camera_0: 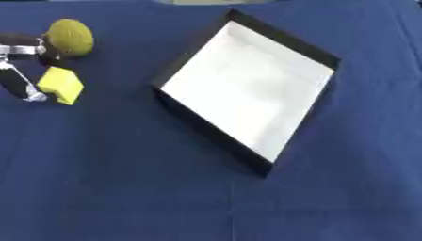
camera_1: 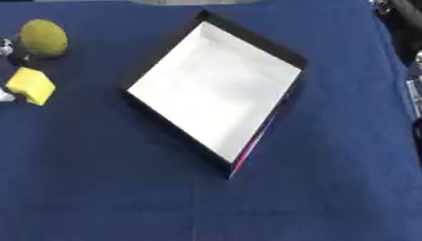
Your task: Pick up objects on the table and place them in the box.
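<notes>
A yellow block [camera_0: 62, 84] lies at the table's far left, with an olive-green ball [camera_0: 69, 37] just behind it. My left hand [camera_0: 18, 66] comes in from the left edge. One finger stretches toward the ball and a thin silver-tipped one reaches down to the block's left side, so the hand is open around the block's left corner. The box [camera_0: 328, 59], black-walled with a white floor, sits turned like a diamond at centre and holds nothing. Black and silver parts of my right arm [camera_1: 412, 84] show at the right edge of the right eye view.
A dark blue cloth [camera_0: 124, 188] covers the whole table. The box's far left wall faces the block and ball across a strip of bare cloth.
</notes>
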`<state>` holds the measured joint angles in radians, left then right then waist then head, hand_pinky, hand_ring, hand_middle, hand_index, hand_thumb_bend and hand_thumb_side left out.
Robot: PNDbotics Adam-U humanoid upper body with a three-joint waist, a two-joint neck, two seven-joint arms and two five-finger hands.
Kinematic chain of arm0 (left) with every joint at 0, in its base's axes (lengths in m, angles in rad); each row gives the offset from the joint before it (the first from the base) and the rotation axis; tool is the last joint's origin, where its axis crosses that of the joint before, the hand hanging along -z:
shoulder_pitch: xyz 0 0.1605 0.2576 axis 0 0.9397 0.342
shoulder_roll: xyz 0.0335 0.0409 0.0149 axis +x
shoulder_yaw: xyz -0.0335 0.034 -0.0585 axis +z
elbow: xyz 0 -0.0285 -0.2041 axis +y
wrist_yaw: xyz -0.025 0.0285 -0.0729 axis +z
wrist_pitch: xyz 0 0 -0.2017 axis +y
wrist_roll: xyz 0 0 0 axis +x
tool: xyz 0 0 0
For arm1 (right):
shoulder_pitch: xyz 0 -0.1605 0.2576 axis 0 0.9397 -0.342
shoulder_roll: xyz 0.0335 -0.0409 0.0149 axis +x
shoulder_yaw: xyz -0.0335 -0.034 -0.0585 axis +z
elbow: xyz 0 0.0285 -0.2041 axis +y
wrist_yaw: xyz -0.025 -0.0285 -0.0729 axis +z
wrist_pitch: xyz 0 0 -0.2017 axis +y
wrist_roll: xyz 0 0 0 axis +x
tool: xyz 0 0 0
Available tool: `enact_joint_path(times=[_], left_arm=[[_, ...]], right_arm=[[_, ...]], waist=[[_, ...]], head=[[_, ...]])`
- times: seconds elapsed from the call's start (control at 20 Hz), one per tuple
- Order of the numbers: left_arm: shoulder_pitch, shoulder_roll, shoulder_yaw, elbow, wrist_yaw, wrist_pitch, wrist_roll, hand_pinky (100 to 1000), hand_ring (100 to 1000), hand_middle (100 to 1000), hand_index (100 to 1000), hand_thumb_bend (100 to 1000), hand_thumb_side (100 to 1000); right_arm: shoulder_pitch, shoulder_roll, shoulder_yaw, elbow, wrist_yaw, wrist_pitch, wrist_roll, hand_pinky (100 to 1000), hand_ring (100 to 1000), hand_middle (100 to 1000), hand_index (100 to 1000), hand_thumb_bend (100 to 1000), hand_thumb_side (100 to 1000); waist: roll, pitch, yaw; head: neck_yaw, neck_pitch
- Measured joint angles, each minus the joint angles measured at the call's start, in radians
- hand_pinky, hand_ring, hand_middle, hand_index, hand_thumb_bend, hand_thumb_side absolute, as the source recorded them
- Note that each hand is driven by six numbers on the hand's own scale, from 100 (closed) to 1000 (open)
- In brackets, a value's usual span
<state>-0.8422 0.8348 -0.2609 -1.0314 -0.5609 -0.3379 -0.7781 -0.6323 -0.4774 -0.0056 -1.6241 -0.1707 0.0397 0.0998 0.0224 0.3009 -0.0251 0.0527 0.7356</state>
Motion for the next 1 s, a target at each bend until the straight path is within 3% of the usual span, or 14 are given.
enact_joint_path(times=[0.4,0.6,1.0], left_arm=[[0.002,0.000,-0.001,-0.028,-0.006,-0.024,0.024,707,566,509,602,376,100],[0.000,0.000,0.000,-0.062,-0.002,-0.037,0.037,681,531,480,566,295,100],[-0.053,0.013,0.018,-0.206,0.139,-0.017,0.017,680,512,465,548,249,100]], right_arm=[[0.008,0.000,0.000,0.000,0.000,-0.001,0.000,1000,938,908,870,100,515],[0.009,0.000,0.000,0.000,0.000,-0.001,0.001,1000,937,907,870,100,509],[0.017,-0.001,-0.001,0.000,-0.002,-0.001,0.001,1000,936,905,870,100,500]], waist=[[0.000,-0.001,0.000],[0.000,-0.011,0.000],[0.009,-0.038,0.006]], head=[[-0.001,0.001],[-0.008,0.010],[-0.011,0.027]])
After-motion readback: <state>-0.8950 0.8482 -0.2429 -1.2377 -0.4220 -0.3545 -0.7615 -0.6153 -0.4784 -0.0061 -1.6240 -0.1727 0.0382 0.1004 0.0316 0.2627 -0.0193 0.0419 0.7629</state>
